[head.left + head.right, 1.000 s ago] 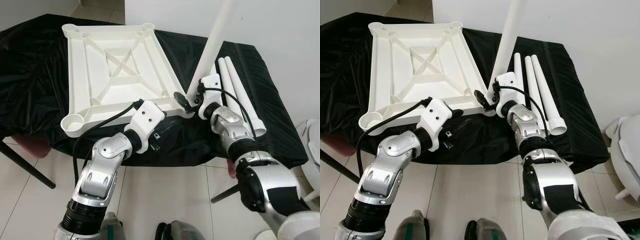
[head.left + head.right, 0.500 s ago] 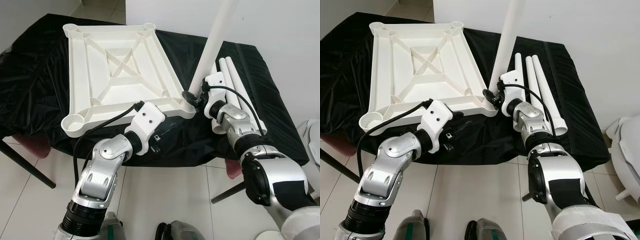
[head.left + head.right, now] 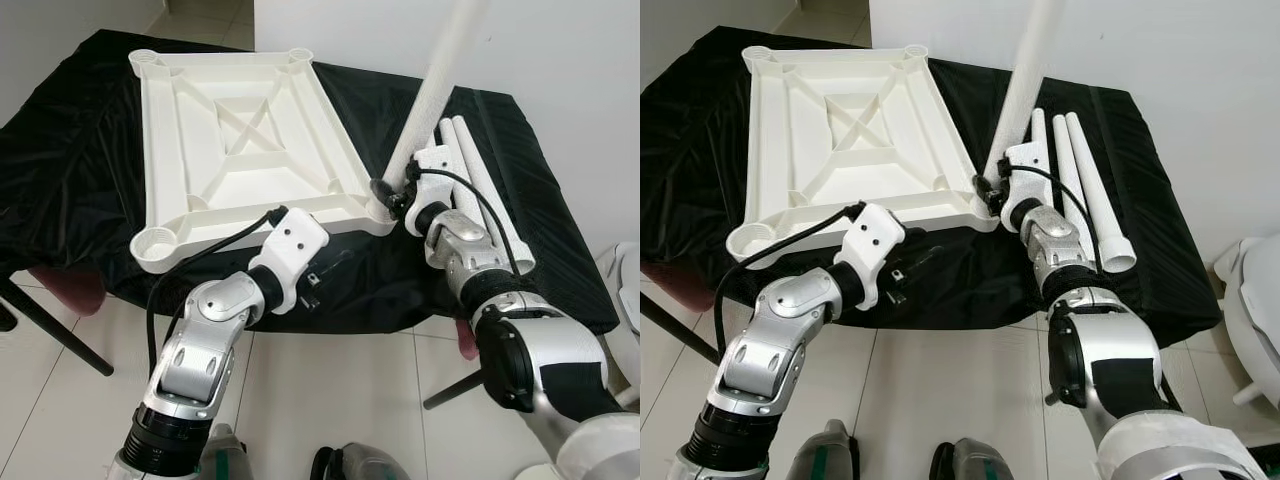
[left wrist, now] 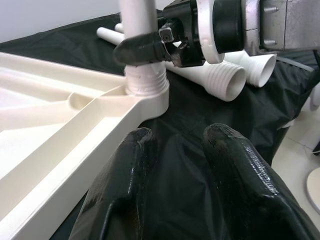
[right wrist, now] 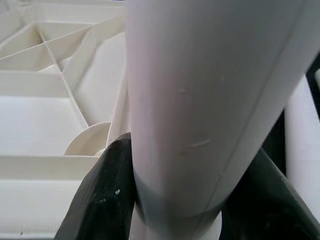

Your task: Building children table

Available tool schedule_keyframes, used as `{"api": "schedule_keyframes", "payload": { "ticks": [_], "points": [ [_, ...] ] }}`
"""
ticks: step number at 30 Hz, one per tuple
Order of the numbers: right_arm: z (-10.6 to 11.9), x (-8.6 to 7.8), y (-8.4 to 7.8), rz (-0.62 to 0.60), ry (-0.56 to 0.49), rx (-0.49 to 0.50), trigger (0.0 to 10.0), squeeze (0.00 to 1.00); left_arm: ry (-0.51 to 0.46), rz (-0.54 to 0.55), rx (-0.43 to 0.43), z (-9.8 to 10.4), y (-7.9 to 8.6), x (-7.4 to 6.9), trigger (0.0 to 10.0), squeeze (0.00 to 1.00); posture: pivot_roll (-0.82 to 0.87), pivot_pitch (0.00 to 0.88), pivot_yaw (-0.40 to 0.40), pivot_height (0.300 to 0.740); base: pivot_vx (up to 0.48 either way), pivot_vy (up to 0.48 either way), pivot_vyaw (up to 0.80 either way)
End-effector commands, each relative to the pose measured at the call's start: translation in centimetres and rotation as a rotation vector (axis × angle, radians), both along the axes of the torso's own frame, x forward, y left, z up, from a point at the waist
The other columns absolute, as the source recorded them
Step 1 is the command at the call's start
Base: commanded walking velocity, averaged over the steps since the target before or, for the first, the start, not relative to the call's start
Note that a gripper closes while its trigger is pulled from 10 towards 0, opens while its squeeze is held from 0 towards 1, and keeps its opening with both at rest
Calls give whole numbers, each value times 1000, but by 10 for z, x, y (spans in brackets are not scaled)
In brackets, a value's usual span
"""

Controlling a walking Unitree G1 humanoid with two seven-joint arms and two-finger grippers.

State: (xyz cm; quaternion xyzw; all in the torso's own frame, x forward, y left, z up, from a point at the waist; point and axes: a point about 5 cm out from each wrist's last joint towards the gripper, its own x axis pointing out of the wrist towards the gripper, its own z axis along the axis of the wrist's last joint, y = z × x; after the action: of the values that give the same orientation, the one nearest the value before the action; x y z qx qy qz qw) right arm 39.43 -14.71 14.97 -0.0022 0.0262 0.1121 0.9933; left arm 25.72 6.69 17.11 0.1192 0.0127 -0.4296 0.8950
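- The upturned tabletop (image 3: 235,140) is showing off-white plastic, its underside crossed by a pattern of raised ribs with an X at the middle.
- The table leg (image 3: 432,95) standing in its corner socket is showing plain white, as are the spare legs (image 3: 478,190) lying on the cloth.
- The cloth (image 3: 70,150) covering the stand is showing glossy black, wrinkled, with pale glints.
- The right gripper (image 3: 385,192) and left gripper (image 3: 318,283) are showing black fingers (image 4: 127,195) behind white wrist housings; the arms are gleaming silver with black joints.
- The floor (image 3: 60,400) is showing pale tiles with thin grey grout lines.
- The wall (image 3: 560,60) is looking plain white.
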Motion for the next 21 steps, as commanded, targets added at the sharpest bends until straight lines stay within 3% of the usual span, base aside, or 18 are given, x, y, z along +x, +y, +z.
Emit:
{"api": "schedule_keyframes", "payload": {
  "ticks": [1,3,5,11,14,15,17,18,20,21],
  "points": [
    [-18,-6,-10,-99,71,21,0,0,-20,49,-13,3,-2,0,10000,0,94,29,-94,740,0,0,0],
    [-18,-6,-10,-99,71,21,0,0,-20,49,-13,3,-2,0,10000,0,94,29,-94,740,0,0,0],
    [-17,-6,3,-226,60,70,0,0,-19,39,-14,3,-3,0,10000,0,85,17,-95,740,0,0,0],
    [-18,-9,21,-414,70,123,0,0,-17,25,-16,2,-7,-1,10000,0,81,4,-98,740,0,0,0],
    [-18,-9,22,-434,72,127,0,0,-17,24,-16,2,-7,-1,10000,0,81,4,-98,740,0,0,0],
    [-16,-10,35,-388,68,134,0,0,-17,23,-17,1,-8,-1,10000,0,83,0,-102,740,0,0,0],
    [-16,-10,40,-340,77,158,0,0,-18,22,-17,1,-8,-1,10000,0,83,0,-102,740,0,0,0],
    [-17,-10,38,-336,73,157,4510,0,-18,22,-16,1,-8,-1,10000,0,86,0,-105,740,0,0,0],
    [-17,-10,37,-334,69,155,4510,0,-18,23,-16,1,-8,-1,10000,0,86,0,-105,740,0,0,0],
    [-17,-10,35,-338,67,160,10000,0,-18,24,-17,1,-8,-1,10000,0,86,0,-107,740,0,0,0]
  ]
}}
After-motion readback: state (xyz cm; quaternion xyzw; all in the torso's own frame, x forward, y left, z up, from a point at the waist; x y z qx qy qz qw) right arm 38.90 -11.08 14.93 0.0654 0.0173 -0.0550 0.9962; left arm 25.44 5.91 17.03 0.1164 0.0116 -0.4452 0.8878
